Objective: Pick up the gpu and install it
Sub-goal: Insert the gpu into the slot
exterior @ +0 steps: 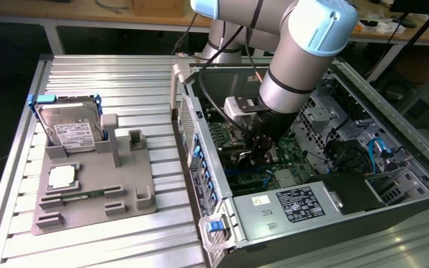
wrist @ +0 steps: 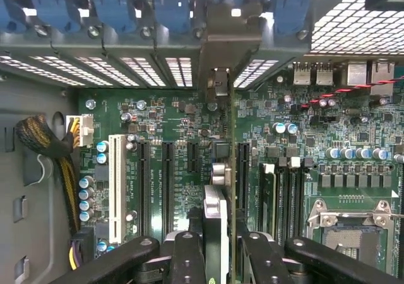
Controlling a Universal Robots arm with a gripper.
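We see the gripper (wrist: 222, 254) clamped on the gpu (wrist: 216, 214), its black fingers (wrist: 188, 255) pressing on both faces of the card. The gpu stands on edge between them and runs straight away from the gripper across the green motherboard (wrist: 177, 123). Long dark expansion slots (wrist: 167, 177) lie just beside it on either side. Whether the card's edge sits in a slot we cannot tell. Beyond the gripper, the card's dark metal bracket (wrist: 230, 41) reaches the rear wall of the case, among a row of blue latches (wrist: 170, 6). In the exterior view the gripper (exterior: 261, 149) is down inside the open computer case (exterior: 207, 184), with the power supply (exterior: 296, 204) near it. Well apart from the gripper, outside the case on the bench (exterior: 125, 78), a hard drive (exterior: 69, 131) leans upright in a grey holder (exterior: 95, 192).
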